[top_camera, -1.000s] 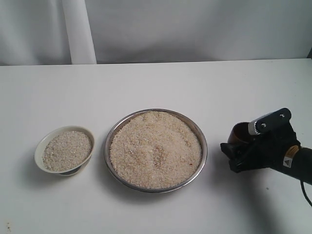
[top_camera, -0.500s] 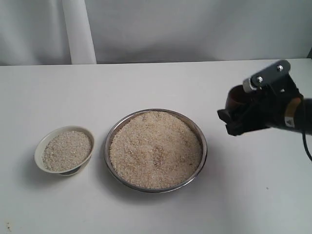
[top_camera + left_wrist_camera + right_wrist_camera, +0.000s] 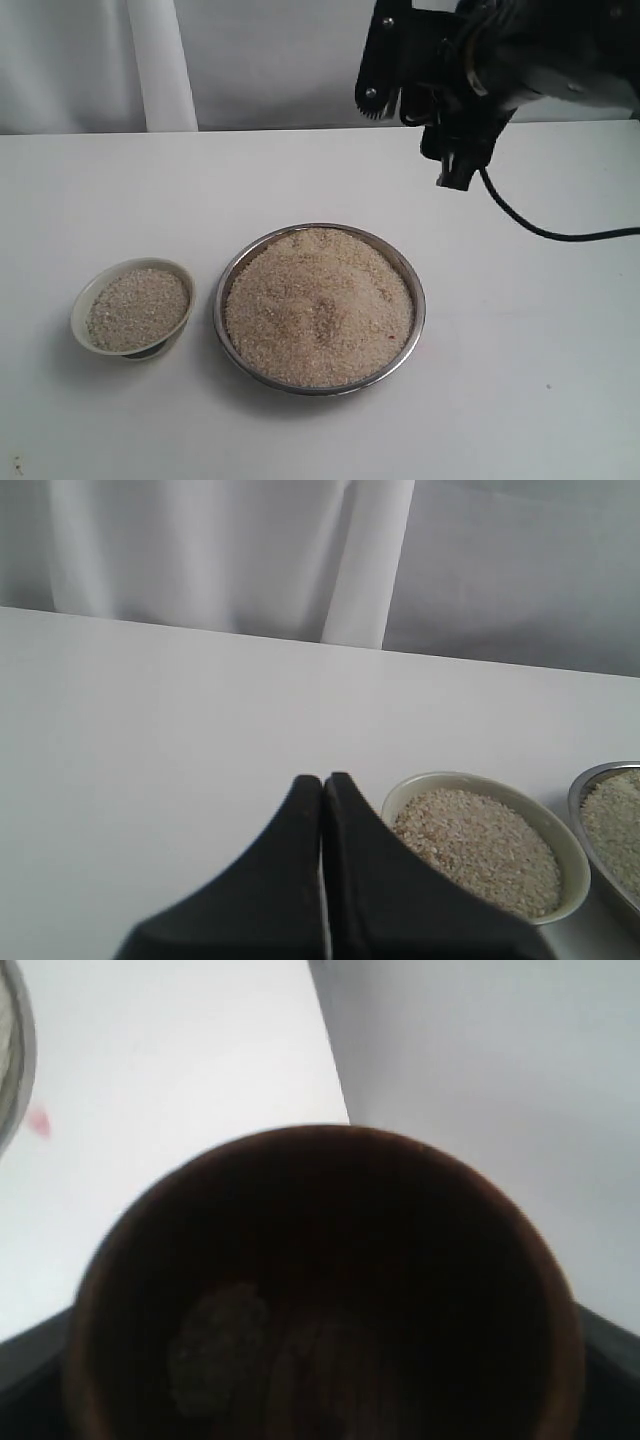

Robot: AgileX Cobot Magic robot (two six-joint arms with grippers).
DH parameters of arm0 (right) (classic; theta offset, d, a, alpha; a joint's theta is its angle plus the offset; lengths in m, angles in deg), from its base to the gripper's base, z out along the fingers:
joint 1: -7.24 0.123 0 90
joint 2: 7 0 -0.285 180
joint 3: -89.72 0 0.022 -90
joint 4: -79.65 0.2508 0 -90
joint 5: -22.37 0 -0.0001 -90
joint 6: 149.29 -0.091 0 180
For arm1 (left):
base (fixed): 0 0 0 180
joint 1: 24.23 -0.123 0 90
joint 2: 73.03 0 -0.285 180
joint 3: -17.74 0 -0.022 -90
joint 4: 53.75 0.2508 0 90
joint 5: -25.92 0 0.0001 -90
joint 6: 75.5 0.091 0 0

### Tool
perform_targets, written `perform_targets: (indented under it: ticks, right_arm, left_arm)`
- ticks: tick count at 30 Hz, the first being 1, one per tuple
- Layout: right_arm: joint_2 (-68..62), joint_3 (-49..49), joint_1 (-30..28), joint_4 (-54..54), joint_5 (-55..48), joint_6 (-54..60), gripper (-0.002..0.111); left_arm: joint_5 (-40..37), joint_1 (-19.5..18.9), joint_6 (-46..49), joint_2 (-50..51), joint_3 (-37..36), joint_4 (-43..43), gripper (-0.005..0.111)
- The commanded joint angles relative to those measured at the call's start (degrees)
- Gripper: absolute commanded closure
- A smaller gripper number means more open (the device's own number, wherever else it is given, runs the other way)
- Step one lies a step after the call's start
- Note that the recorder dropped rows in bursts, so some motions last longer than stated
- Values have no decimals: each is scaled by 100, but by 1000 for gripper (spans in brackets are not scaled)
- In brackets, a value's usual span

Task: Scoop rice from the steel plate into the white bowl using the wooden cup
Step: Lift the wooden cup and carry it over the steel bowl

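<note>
on the right wrist feed the wooden cup fills most of the lower two thirds of the picture, its mouth turned toward the camera. dark parts of the right pincer show at both lower corners, so i read that pincer as clamped around the cup. the cup's inside is dark, with a small pale grainy patch low on the inner wall (probably rice, but it is too blurred for me to swear to it). past the cup's rim i see a sliver of metal edge and a small pink mark on the tabletop.

on the exterior feed the right arm hangs high, above and to the right of the steel plate. from this angle the pincer is a dark tangle and i cannot pick out the cup in it. a black cable loops down from the arm toward the right edge.

the steel plate sits mid-tabletop with the rice heaped almost to its rim. the white bowl stands just to its left, apart from it, holding its own pile of grains close to the rim.

on the left wrist feed the left pincer has its fingers pressed tight together with nothing between them. the white bowl lies just beyond them, with the plate's edge beside it.
</note>
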State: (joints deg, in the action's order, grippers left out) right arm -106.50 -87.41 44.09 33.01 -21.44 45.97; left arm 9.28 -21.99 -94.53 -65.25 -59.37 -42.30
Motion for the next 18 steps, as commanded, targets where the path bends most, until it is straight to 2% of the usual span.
perform_targets:
  ticks: [1,4,9,18]
  right_arm:
    - [-355,-697,328,526,-1535,2170,108]
    - [-756,-993,438,470,-2087,2546,108]
    - [-1622,-1347,677,-6,-2614,2557,108]
    - [-3005,-1710,1138,-429,-2614,2571,108]
  left_arm:
    - [32,9,-25,1,-11,-5,107]
    - [32,9,-25,1,-11,-5,107]
    - [32,9,-25,1,-11,-5,107]
    - [32,9,-25,1,-11,-5,107]
